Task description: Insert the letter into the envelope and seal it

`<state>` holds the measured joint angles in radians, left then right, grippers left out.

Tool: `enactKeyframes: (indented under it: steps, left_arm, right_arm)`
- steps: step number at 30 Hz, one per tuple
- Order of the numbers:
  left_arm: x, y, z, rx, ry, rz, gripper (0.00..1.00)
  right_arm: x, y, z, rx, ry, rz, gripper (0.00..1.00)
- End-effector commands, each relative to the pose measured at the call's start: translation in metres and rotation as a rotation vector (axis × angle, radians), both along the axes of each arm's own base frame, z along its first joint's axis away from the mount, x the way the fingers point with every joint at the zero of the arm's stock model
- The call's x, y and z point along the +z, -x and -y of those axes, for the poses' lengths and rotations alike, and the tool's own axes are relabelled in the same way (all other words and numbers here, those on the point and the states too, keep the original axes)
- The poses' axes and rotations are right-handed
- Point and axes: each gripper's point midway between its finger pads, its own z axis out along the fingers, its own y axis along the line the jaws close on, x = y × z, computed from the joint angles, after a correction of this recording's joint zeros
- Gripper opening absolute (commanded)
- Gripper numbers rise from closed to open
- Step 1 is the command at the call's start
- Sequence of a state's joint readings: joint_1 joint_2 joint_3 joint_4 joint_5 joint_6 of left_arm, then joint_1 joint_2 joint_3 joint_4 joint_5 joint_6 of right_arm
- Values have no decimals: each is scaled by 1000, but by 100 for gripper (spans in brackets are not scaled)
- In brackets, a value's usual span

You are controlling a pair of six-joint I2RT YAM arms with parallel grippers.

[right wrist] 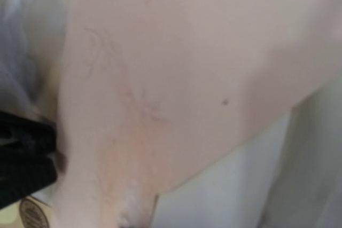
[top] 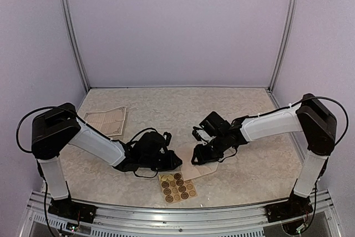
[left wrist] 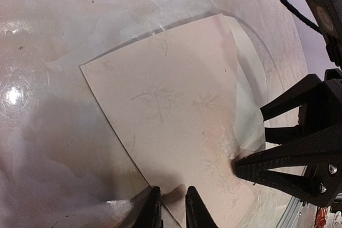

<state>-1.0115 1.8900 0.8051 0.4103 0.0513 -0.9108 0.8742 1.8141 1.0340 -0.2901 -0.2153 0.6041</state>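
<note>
The pale tan envelope (top: 203,171) lies flat near the front, between both grippers. In the left wrist view the envelope (left wrist: 171,105) fills the middle, and its whiter flap (left wrist: 248,78) is turned out along the right side. My left gripper (left wrist: 173,210) straddles the envelope's left edge, its fingers a narrow gap apart and pinching nothing. My right gripper (left wrist: 249,140) stands with its fingers apart around the flap's edge. The right wrist view shows mostly the envelope (right wrist: 176,68) up close; it hides that gripper's fingers. The letter (top: 108,119), a printed sheet, lies at the back left, far from both grippers.
A tan sheet of round brown stickers (top: 177,187) lies just in front of the envelope, near the table's front edge. The left gripper (top: 176,161) and right gripper (top: 197,156) nearly meet over the envelope. Pale lavender walls enclose the table on three sides.
</note>
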Motion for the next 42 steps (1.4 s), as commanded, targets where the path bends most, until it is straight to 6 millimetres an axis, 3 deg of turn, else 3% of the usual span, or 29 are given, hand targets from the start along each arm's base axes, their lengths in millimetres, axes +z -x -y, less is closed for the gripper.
enactKeyframes:
  steps: [1, 5, 10, 15, 18, 24, 30, 42]
  left_arm:
    - [1, 0, 5, -15, -3, 18, 15]
    - [17, -8, -5, 14, -25, 75, 22]
    - [66, -25, -26, 69, -99, 205, 44]
    - [99, -43, -73, 141, -275, 295, 74]
    - [108, -62, -115, 217, -439, 313, 84]
    - [100, -101, -192, 328, -773, 297, 92]
    - [87, -131, -242, 375, -991, 264, 95]
    - [47, -172, -260, 351, -1198, 235, 96]
  right_arm:
    - [-4, 6, -3, 5, 25, -11, 40]
    - [13, -1, 6, -33, 45, 46, 42]
    - [46, -9, 18, -71, 43, 141, 55]
    - [75, -14, 26, -92, 13, 216, 70]
    - [83, -18, 32, -108, 12, 253, 75]
    - [87, -20, 40, -127, -9, 276, 80]
    - [89, -19, 43, -136, -48, 276, 83]
    - [94, -23, 46, -143, -85, 280, 85]
